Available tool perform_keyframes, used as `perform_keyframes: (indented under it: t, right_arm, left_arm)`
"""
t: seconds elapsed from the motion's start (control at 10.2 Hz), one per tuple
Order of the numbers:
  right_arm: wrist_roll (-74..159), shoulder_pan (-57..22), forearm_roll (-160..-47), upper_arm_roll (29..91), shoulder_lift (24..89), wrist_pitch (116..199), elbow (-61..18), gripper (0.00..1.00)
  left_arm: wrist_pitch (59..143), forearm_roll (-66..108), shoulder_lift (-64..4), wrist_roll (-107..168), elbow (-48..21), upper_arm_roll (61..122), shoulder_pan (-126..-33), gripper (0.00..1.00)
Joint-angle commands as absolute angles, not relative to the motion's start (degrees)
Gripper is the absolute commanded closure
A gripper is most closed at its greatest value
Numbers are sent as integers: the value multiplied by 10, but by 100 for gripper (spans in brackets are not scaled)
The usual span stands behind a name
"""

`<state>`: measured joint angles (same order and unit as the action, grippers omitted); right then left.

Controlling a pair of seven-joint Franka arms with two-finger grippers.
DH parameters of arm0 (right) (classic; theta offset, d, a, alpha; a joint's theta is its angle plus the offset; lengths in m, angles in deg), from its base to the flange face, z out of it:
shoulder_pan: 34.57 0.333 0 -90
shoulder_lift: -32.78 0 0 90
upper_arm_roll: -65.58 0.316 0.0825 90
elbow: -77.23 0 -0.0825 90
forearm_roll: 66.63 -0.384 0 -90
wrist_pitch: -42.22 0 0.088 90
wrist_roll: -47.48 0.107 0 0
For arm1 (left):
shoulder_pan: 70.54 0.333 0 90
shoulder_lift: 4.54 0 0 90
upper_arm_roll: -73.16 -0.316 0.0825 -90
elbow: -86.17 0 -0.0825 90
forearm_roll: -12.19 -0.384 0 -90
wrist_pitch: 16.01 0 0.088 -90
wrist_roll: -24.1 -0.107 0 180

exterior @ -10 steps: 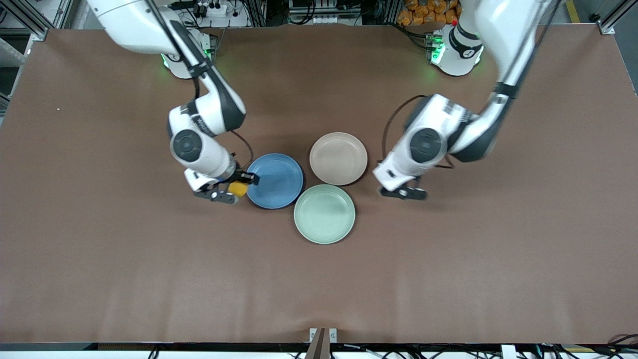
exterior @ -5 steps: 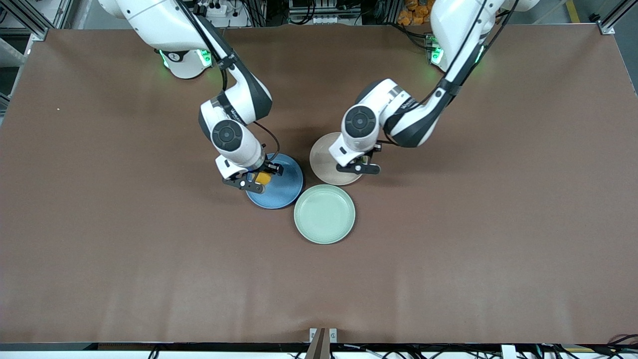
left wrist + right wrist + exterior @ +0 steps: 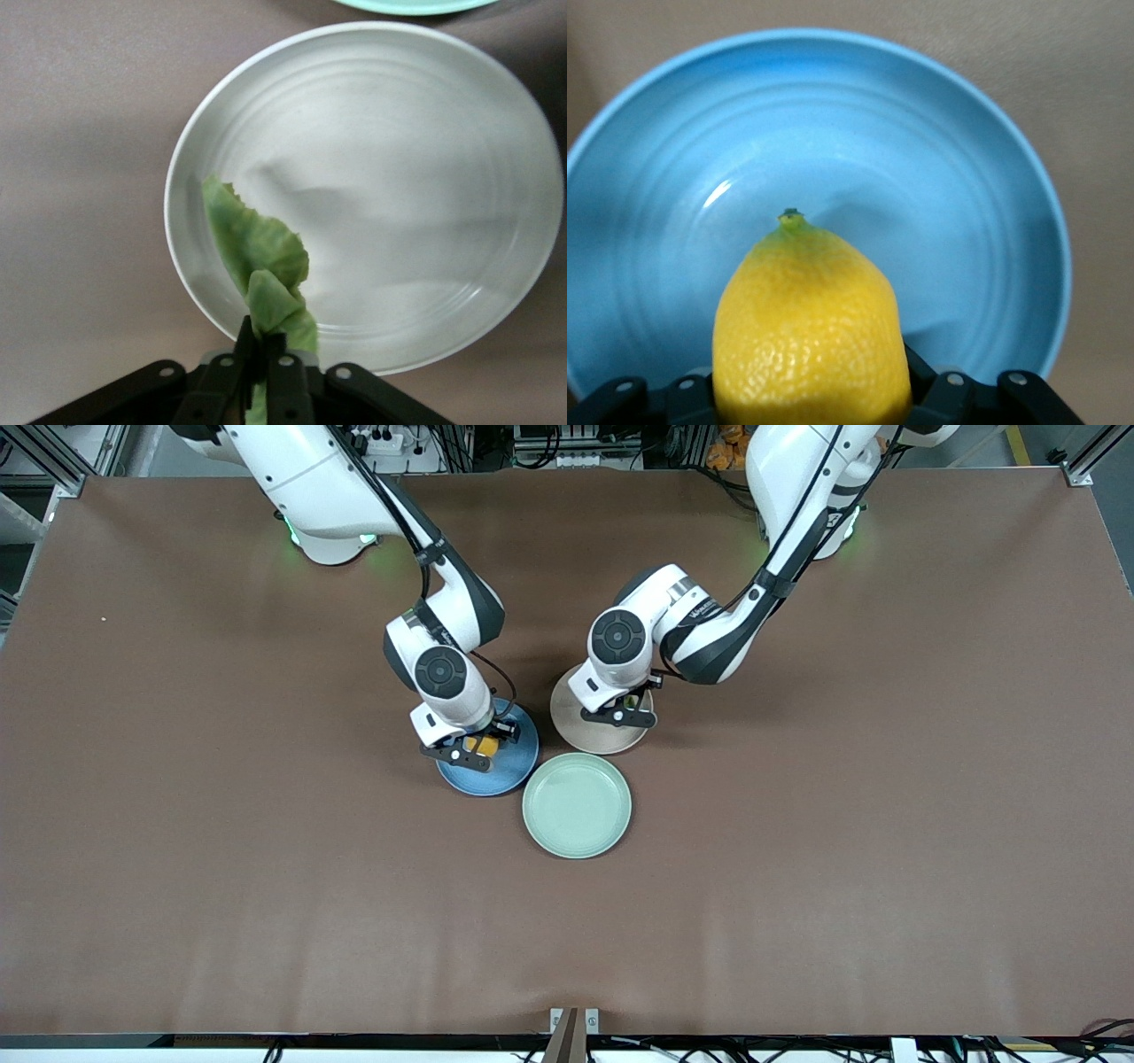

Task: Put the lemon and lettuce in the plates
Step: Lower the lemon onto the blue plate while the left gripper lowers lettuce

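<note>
- Right now the right tool (image 3: 474, 746) hangs over the blue plate (image 3: 514, 771), its fingers clamped on the lemon (image 3: 811, 332).
- Seen from the right wrist, the lemon's long axis runs out from the fingers, with its small dark-tipped green end pointing toward the middle of the plate; its other end is cut off at the edge of that view.
- The left tool (image 3: 627, 710) hangs over the pinkish-beige plate (image 3: 571, 731), pinching the lettuce (image 3: 261, 270) at one end.
- The leaf hangs long and folded, its free ruffled end over the plate's floor near the rim; whether it touches the plate cannot be told.
- In the front view the leaf is almost wholly hidden under the left wrist, and the lemon shows only as a yellow sliver.
- Counted: one lemon, one lettuce leaf, three plates.
- The third, a mint-green plate (image 3: 577, 805), lies on the brown worktop (image 3: 797, 886) nearer the front camera, just beside the other two.
</note>
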<state>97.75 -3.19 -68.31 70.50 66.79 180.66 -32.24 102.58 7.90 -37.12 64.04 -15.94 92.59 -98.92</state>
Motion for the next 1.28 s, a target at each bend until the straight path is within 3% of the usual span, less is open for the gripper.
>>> perform_keyframes:
  t: [0.0,0.2,0.39,0.79,1.18]
  right_arm:
    - [995,-27,-654,703,679,1806,-305,46]
    - [996,-26,-651,704,683,1806,-305,29]
    - [995,-26,-645,704,682,1806,-305,0]
    - [991,-33,-650,703,676,1789,-280,0]
    - [960,-45,-656,700,671,1636,-182,0]
  left_arm:
    - [1028,84,-384,667,-139,922,-1006,0]
    - [1028,81,-376,675,-137,920,-999,0]
    - [1020,77,-375,680,-99,887,-998,0]
    - [1003,81,-361,676,-49,839,-978,0]
    - [1001,74,-329,641,-42,835,-914,0]
